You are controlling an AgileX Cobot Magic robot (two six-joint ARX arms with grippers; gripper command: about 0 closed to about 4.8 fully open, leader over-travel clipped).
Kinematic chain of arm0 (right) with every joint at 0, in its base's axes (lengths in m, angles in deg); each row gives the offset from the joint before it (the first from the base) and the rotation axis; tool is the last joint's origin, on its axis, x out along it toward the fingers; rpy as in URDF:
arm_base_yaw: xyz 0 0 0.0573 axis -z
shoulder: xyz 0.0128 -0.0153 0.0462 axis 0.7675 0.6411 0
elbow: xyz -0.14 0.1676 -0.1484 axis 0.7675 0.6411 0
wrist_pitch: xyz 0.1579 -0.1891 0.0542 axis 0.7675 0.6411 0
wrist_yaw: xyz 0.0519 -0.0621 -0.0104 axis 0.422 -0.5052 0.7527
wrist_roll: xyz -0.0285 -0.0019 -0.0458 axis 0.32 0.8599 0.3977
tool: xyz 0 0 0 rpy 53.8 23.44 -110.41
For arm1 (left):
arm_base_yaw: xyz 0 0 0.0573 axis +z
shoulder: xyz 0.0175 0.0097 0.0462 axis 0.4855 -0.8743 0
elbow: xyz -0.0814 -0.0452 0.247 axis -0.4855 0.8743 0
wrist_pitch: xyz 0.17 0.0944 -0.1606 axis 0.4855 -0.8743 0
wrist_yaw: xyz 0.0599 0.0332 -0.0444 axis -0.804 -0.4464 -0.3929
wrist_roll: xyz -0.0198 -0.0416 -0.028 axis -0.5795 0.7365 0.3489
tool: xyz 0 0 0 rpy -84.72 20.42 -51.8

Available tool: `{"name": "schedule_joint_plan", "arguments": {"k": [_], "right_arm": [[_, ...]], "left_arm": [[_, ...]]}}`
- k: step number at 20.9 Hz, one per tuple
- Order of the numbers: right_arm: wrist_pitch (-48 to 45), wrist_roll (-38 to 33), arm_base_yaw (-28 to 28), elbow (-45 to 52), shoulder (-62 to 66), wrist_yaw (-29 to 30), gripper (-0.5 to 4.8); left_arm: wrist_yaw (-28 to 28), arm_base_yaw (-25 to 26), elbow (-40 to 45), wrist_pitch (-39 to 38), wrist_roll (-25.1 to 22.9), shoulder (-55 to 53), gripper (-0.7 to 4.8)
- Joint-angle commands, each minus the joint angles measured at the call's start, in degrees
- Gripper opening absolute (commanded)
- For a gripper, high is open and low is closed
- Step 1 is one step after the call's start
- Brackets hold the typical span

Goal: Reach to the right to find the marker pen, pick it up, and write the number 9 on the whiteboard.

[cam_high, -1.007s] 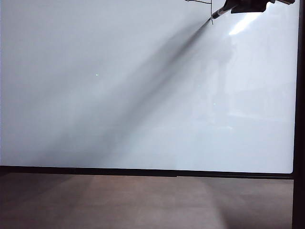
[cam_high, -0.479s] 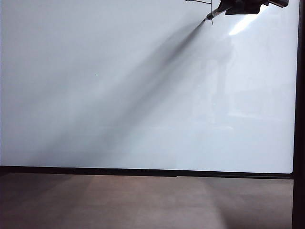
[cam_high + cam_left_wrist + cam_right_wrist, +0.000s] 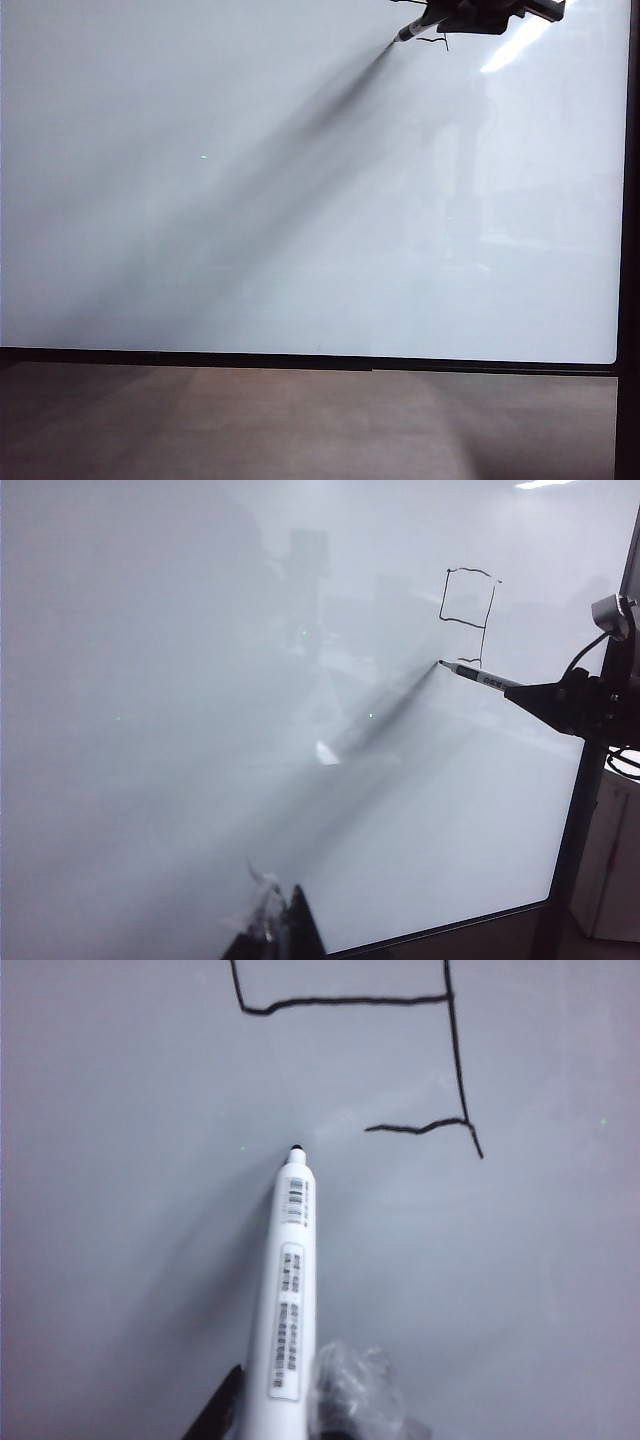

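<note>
Digit looks drawn, pen tip just off the end of the last stroke

Large glossy white whiteboard with thin black frame [image 3: 300, 250] carries the number 9 in thin black angular strokes [image 3: 440, 1060] near its top right corner; closed upper box, long vertical, short foot stroke at the bottom all visible, so the writing reads as done or nearly so; slim white marker pen with barcode labels and small black tip [image 3: 290, 1280] lies just beside the free end of the foot stroke, whether touching the board I cannot tell; right hand [image 3: 275, 1415] clamped on the pen's rear end, black, at the board's top right; left hand [image 3: 282, 932] low near the board's bottom edge, well apart from the writing, apart or together I cannot tell; left to do, by my judgement: lift the pen clear.
</note>
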Motion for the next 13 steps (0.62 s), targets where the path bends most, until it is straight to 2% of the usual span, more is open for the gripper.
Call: {"name": "schedule_joint_plan", "arguments": {"k": [1,13], "right_arm": [[-1.95,-0.52,-0.11,-0.48,-0.15,0.02,-0.06],[-3.26,-1.44,-0.76,-1.31,0.02,0.46,-0.06]], "left_arm": [[0.00,-0.04,-0.07,1.20,0.00,-0.11,-0.05],[0.00,-0.04,-0.07,1.22,0.00,-0.11,-0.05]]}}
